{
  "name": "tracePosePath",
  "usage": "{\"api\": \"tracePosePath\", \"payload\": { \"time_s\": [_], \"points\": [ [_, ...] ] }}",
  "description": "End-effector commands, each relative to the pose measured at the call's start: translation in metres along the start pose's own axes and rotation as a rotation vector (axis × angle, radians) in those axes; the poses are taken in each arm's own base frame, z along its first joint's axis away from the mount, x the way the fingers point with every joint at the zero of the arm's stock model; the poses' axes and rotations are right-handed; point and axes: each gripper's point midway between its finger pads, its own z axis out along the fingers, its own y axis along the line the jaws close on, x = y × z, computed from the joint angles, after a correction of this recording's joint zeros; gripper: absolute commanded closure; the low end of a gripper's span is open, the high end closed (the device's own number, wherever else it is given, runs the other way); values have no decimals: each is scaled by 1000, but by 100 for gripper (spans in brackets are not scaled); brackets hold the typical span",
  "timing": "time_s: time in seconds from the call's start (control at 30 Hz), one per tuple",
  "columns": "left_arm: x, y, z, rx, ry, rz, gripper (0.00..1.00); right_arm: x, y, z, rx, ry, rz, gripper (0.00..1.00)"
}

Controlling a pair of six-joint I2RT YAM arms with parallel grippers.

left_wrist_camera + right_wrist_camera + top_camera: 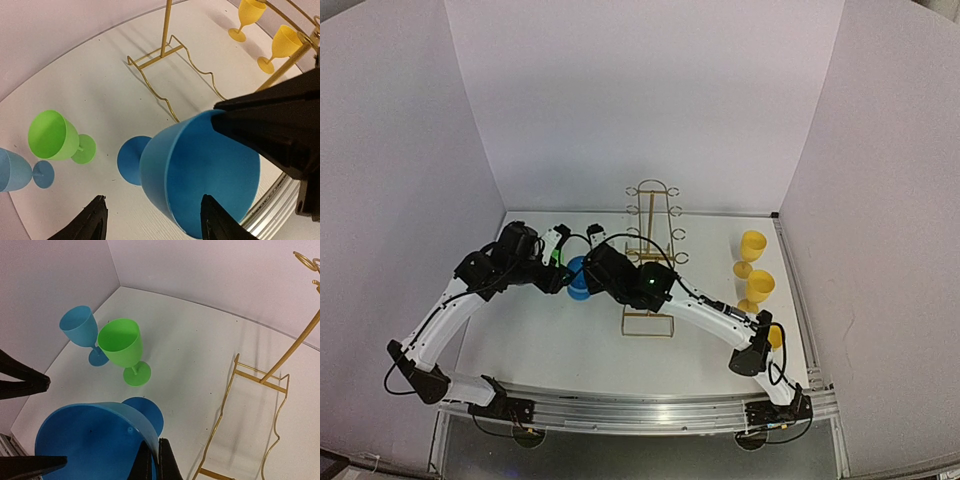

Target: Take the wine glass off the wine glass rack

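The gold wire wine glass rack (650, 250) stands at the table's middle; its ring loops show no glass. It also shows in the right wrist view (250, 405) and the left wrist view (165, 55). My right gripper (154, 460) is shut on the rim of a dark blue wine glass (90, 440), left of the rack. The glass's foot (131, 160) is at the table surface; I cannot tell whether it rests there. My left gripper (152, 225) is open, with its fingers (95, 222) either side of the blue glass (200, 170) near its bowl. In the top view both grippers meet over the glass (578, 280).
A green glass (120, 345) and a light blue glass (80, 327) stand upright at the far left near the wall. Yellow glasses (752, 245) (760, 285) stand at the right side. White walls enclose the table on three sides.
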Motion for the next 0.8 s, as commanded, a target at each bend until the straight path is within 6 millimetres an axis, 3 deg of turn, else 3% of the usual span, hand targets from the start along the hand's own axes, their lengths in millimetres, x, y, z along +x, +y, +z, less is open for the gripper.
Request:
{"api": "tracePosePath", "payload": {
  "time_s": [0.0, 0.2, 0.37, 0.67, 0.73, 0.77],
  "points": [
    [-25, 7, -5, -49, -59, -27, 38, -8, 18, 0, -56, -37, 30, 100],
    [-18, 25, 8, -149, -1, -17, 58, -14, 21, -4, -73, -51, 32, 100],
    [-16, 23, 11, -138, 27, -15, 98, -17, 21, -7, -78, -62, 36, 100],
    [-9, 25, 16, -146, 94, -18, 100, -21, 20, -7, -96, -63, 60, 98],
    [-7, 28, 20, -162, 119, -23, 100, -29, 17, -12, -101, -76, 69, 75],
    [-7, 30, 22, -168, 129, -22, 100, -35, 15, -17, -104, -91, 68, 69]
  ]
}}
